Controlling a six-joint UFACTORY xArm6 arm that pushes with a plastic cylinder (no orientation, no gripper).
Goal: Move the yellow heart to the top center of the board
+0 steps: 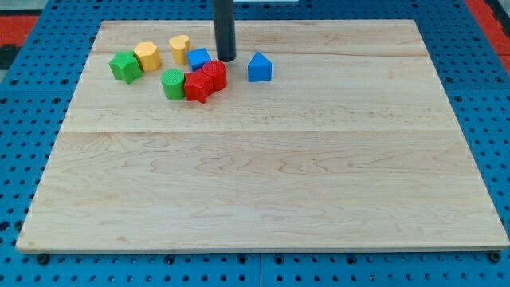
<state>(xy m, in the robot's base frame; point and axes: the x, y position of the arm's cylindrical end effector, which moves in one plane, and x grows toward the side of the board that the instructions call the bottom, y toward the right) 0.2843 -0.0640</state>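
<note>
The yellow heart (179,48) lies near the view's top, left of centre, on the wooden board (263,183). My tip (226,59) stands to the heart's right, about a block's width from it, just right of a blue block (199,58) and above the red cylinder (213,73). The rod comes down from the view's top edge.
A yellow hexagon (147,56) and a green star (126,66) lie left of the heart. A green cylinder (173,83) and a red star (198,86) sit below it. A blue house-shaped block (259,68) lies right of my tip.
</note>
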